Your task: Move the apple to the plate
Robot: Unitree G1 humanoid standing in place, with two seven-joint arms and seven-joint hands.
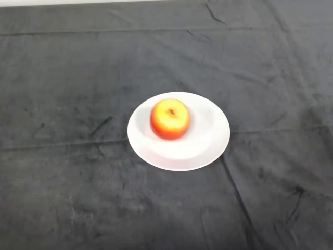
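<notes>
A red and yellow apple (170, 119) sits upright on a round white plate (208, 146), slightly left of the plate's middle, its stem hollow facing up. The plate lies near the middle of the dark cloth.
The dark cloth (62, 104) covers the whole table and shows creases and faint scuff marks. A pale strip of the table's far edge (62, 2) runs along the top left.
</notes>
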